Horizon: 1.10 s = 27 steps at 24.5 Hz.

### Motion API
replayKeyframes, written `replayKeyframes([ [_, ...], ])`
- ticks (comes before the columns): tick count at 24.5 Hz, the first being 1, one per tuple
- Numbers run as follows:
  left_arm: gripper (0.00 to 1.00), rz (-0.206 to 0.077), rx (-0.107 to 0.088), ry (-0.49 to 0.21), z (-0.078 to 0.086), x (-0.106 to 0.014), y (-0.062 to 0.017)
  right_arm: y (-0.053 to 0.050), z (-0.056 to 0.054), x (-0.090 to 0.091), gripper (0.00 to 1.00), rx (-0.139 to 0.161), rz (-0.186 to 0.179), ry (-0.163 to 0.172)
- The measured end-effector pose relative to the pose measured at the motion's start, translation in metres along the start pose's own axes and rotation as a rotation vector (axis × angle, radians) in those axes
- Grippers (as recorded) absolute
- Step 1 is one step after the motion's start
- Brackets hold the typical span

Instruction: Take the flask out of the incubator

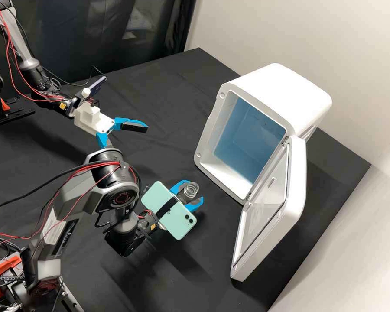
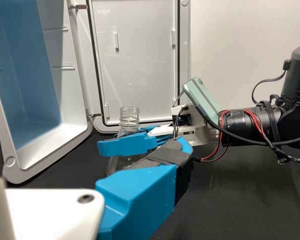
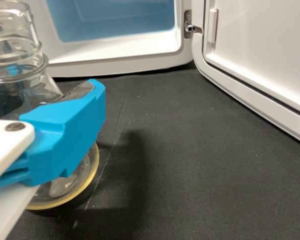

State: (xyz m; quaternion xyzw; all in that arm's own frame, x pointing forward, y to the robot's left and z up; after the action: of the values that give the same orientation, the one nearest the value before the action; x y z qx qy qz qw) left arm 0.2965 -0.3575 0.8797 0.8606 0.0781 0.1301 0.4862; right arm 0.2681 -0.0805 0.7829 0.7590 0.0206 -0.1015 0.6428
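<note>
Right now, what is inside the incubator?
Inside the incubator I see bare blue lining. The flask stands outside on the bench, gripped by the right end effector. The front rim covers the chamber's near edge, so that strip cannot be checked.

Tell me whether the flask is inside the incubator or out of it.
Out. The flask stands on the bench before the open incubator, between the fingers of the right gripper.

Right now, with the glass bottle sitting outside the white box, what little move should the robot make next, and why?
Probably open the right arm's jaws and let go: the clear glass flask looks upright with its base on the black bench, outside the open white, blue-lined incubator.
</note>
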Motion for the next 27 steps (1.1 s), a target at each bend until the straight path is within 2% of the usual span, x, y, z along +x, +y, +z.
replayKeyframes([
  [3, 1.00, 0.002, 0.000, -0.001, 0.0003, -0.0017, 0.0004, 0.0000, 0.0009, 0.0007, 0.00, 0.002, 0.005, 0.002],
  [4, 1.00, 0.003, 0.000, -0.001, 0.0003, -0.0017, 0.0005, 0.0000, 0.0008, 0.0007, 1.00, 0.002, 0.006, 0.002],
  [8, 1.00, 0.003, 0.000, -0.001, 0.0003, -0.0017, 0.0005, 0.0001, 0.0021, 0.0013, 1.00, 0.000, 0.011, -0.001],
  [12, 1.00, 0.003, 0.000, -0.001, 0.0003, -0.0017, 0.0005, 0.0012, 0.0023, 0.0029, 1.00, -0.020, 0.017, -0.002],
  [16, 1.00, 0.003, 0.000, -0.001, 0.0003, -0.0017, 0.0005, 0.0014, 0.0052, 0.0028, 1.00, -0.014, 0.019, -0.033],
  [21, 1.00, 0.003, 0.000, -0.001, 0.0003, -0.0017, 0.0005, 0.0012, 0.0058, 0.0028, 1.00, -0.013, 0.016, -0.040],
  [23, 1.00, 0.003, 0.000, -0.001, 0.0003, -0.0017, 0.0005, 0.0003, 0.0072, 0.0027, 1.00, -0.013, 0.006, -0.055],
  [27, 1.00, 0.003, 0.000, -0.001, 0.0003, -0.0018, 0.0007, 0.0000, 0.0077, 0.0026, 1.00, -0.013, 0.000, -0.064],
])
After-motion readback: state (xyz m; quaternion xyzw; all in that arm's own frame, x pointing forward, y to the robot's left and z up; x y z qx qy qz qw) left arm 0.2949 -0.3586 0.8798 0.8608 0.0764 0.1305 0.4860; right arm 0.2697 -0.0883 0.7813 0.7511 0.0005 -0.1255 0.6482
